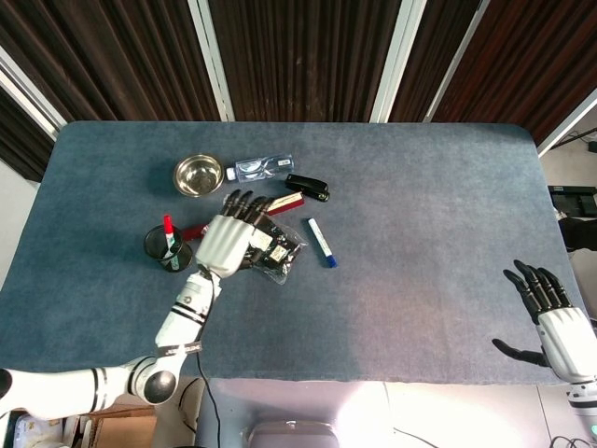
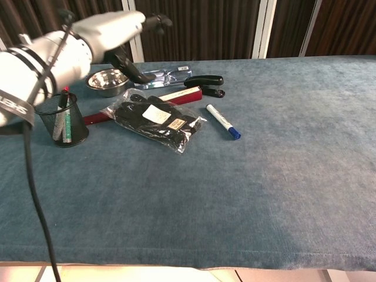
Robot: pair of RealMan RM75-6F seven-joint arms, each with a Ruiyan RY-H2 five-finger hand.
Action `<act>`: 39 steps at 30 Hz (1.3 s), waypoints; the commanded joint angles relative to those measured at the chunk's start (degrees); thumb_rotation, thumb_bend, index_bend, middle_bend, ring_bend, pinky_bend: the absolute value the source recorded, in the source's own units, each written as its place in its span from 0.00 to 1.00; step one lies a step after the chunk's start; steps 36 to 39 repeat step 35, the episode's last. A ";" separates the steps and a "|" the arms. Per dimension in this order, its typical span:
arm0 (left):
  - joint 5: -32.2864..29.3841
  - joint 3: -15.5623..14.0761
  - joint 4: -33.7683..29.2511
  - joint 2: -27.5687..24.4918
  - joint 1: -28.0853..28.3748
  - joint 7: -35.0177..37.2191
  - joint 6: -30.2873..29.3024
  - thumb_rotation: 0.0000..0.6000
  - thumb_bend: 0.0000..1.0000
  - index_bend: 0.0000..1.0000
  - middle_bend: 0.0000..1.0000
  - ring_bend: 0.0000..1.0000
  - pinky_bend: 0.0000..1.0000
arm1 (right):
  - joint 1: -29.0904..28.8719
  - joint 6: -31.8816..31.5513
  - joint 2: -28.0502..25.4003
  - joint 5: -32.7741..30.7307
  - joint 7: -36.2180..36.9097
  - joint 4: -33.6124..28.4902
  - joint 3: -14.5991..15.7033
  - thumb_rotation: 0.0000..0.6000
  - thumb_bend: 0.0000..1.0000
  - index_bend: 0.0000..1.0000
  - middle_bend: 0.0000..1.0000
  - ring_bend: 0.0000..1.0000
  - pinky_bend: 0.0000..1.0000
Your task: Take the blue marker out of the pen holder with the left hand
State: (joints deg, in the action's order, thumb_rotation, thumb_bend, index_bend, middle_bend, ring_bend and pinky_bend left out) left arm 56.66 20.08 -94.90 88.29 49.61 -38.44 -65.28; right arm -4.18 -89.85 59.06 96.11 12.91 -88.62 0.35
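The blue marker [image 1: 322, 243] [image 2: 223, 121] lies flat on the table, white barrel with a blue cap, to the right of the black packet. The black mesh pen holder [image 1: 168, 248] [image 2: 66, 120] stands at the left with a red-capped pen and a green pen in it. My left hand [image 1: 227, 239] [image 2: 111, 32] hovers open above the packet, between holder and marker, fingers spread and holding nothing. My right hand [image 1: 550, 315] hovers open at the table's right front edge, seen only in the head view.
A black packet [image 1: 270, 245] [image 2: 157, 120] lies under the left hand. Behind it are a red ruler [image 2: 176, 96], a black stapler [image 1: 308, 187], a water bottle [image 1: 261, 168] and a steel bowl [image 1: 198, 175].
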 commanded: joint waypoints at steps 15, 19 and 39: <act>10.73 -9.10 -3.83 -27.91 -23.29 24.55 -9.00 1.00 0.30 0.08 0.12 0.06 0.02 | 0.03 0.52 0.69 -0.64 1.46 1.82 0.06 1.00 0.15 0.00 0.02 0.00 0.00; 19.82 -15.32 -2.16 -29.33 -31.29 29.13 -17.30 1.00 0.30 0.10 0.13 0.07 0.02 | -0.22 0.64 1.07 -0.30 1.70 2.12 0.07 1.00 0.15 0.00 0.02 0.00 0.00; 28.91 -22.19 -3.22 -23.52 -46.88 25.55 -34.18 1.00 0.30 0.10 0.13 0.07 0.02 | -0.47 0.80 1.55 -0.01 2.93 3.17 0.25 1.00 0.15 0.00 0.02 0.00 0.00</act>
